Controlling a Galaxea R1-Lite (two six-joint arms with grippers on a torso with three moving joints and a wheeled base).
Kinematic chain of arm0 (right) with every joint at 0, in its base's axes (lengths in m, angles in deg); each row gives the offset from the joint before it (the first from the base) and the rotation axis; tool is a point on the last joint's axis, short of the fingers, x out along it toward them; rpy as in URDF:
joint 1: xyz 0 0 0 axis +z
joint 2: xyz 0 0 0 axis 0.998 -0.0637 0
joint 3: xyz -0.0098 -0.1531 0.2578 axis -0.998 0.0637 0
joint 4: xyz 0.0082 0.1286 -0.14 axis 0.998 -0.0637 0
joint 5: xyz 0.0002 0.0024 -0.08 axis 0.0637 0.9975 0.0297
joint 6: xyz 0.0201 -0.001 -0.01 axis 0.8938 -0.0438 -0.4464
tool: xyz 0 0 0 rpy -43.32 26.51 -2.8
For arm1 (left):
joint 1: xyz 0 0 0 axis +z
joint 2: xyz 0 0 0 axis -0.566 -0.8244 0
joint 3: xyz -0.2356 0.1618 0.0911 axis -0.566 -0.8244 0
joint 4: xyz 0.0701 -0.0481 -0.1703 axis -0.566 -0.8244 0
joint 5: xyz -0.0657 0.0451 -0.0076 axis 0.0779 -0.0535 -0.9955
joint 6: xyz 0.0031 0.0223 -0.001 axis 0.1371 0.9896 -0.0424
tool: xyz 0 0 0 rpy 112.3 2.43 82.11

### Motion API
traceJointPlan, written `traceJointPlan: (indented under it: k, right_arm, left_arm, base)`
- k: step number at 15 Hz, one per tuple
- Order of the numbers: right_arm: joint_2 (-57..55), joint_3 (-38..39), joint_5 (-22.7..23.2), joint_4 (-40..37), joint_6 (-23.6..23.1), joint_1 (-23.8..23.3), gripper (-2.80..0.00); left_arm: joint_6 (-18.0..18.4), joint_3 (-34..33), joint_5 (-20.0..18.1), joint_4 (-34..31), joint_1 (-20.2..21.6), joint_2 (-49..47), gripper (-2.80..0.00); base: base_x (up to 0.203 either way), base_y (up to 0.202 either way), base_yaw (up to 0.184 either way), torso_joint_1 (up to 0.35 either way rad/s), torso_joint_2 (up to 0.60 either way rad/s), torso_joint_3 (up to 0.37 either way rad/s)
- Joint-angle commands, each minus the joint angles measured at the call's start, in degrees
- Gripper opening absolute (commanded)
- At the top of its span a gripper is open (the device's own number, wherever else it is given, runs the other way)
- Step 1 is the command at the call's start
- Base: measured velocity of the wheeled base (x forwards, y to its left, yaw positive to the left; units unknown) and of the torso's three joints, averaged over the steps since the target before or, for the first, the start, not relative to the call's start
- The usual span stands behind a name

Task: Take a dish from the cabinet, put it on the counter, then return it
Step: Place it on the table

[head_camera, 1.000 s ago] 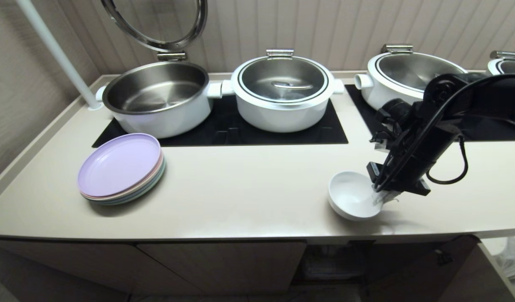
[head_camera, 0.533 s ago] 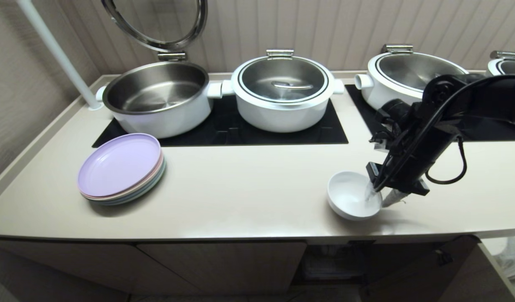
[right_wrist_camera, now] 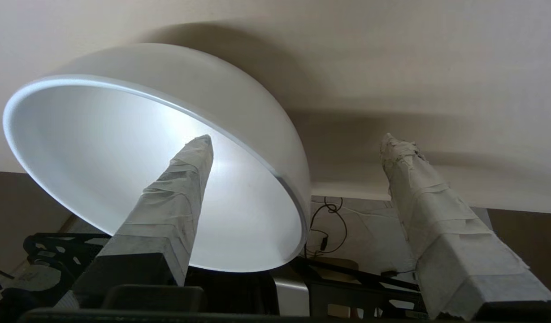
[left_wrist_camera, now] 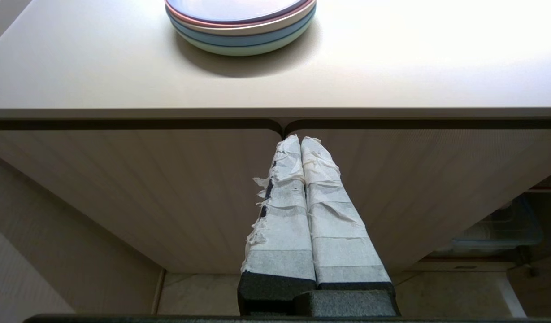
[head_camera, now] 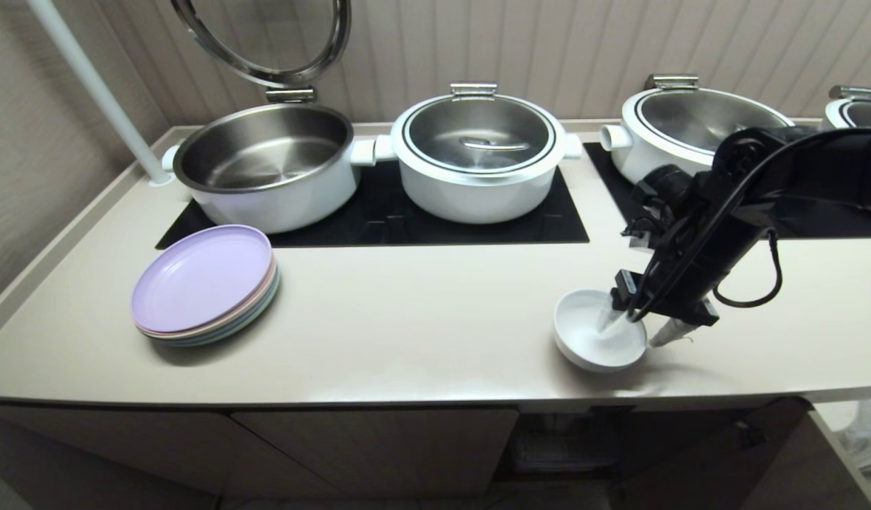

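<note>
Right gripper (head_camera: 637,327) spread astride the rim of the dish (head_camera: 592,338) on the worktop (head_camera: 421,326).

Nearest the front edge, the cabinet (left_wrist_camera: 167,188) shows ribbed doors below the worktop; the left gripper (left_wrist_camera: 301,141) hangs in front of them, fingers pressed together, holding nothing. On the worktop near the front edge, at the right, the dish sits upright. The right gripper's taped fingers (right_wrist_camera: 176,197) stand apart: one reaches into the dish, the other lies outside the wall, clear of it. At the left, well apart from the dish, lies the stack of plates (head_camera: 205,283), lilac uppermost. Farther back, on the black hob panel (head_camera: 378,212), stand an open pot (head_camera: 265,166) and a lidded pot (head_camera: 478,156); a third pot (head_camera: 680,127) stands behind the right arm.
</note>
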Motion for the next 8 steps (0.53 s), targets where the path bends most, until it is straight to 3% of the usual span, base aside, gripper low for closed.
traceJointPlan:
  k: [1,8]
  right_arm:
    - [0.7,0.07,0.04,-0.44,0.04,0.1,0.0]
    - [4.07,0.33,-0.21,-0.53,-0.23,0.28,0.0]
  left_arm:
    - [-0.02,0.0,0.05,0.01,0.02,0.02,-2.8]
    - [-0.02,0.0,0.05,0.01,0.02,0.02,-2.8]
  base:
    - [0.0,0.0,0.0,0.0,0.0,0.0]
    - [0.0,0.0,0.0,0.0,0.0,0.0]
